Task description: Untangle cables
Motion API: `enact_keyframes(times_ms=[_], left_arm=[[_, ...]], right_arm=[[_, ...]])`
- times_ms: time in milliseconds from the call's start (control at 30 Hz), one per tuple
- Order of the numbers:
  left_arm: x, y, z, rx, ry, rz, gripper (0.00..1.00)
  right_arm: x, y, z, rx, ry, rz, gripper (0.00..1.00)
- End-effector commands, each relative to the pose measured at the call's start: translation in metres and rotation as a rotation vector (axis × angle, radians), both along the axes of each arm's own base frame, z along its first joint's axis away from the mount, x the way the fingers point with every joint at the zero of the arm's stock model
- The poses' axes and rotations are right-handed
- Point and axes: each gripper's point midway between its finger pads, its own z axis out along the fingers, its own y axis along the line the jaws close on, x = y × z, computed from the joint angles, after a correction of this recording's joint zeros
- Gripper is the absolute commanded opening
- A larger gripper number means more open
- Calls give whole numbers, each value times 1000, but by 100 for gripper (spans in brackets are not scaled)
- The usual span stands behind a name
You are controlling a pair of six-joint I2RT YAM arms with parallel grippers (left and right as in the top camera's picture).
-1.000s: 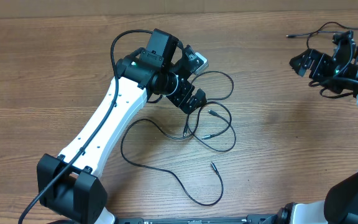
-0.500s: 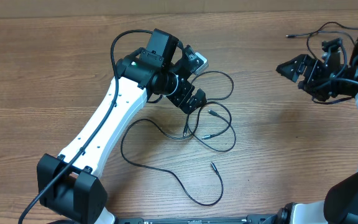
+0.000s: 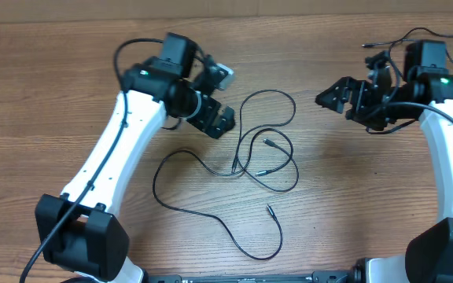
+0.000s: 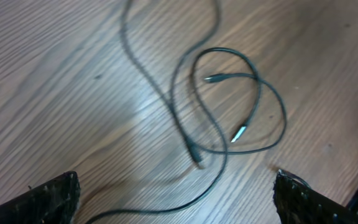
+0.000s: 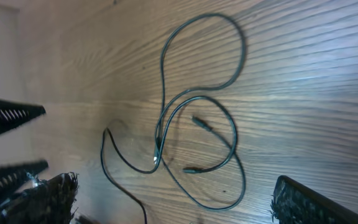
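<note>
From overhead, we saw the cables (image 3: 237, 163) lying in loose, overlapping loops on the wooden table (image 3: 368, 204). One long strand trailed out of the loops and ended in a small plug (image 3: 270, 209). The left gripper (image 3: 223, 98) hovered just beside the cables' left side, its fingers spread wide and empty. The right gripper (image 3: 351, 108) hung farther off on the cables' right, its fingers likewise released and grasping nothing.

In the left wrist view, the cables (image 4: 225, 50) lay on the table ahead of the left gripper's parted fingers (image 4: 55, 199), untouched, with a bright plug tip (image 4: 238, 132) inside the loops.

In the right wrist view, the cables (image 5: 159, 134) lay well beyond the right gripper's spread fingers (image 5: 316, 202). The left gripper (image 5: 8, 140) showed past the cables at the frame's edge.
</note>
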Motion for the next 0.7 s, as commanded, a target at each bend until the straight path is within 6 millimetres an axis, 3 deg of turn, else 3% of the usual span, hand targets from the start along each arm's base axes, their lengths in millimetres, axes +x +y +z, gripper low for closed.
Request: enact_keyframes(times_ms=[0, 467, 667], left_arm=[[4, 18, 20, -26, -47, 25, 99], [27, 94, 20, -12, -35, 258, 100], [28, 109, 18, 12, -26, 300, 100]], right_arm=[[-2, 13, 1, -26, 6, 9, 100], [-32, 98, -18, -211, 30, 183, 100], [-45, 127, -29, -303, -55, 352, 100]])
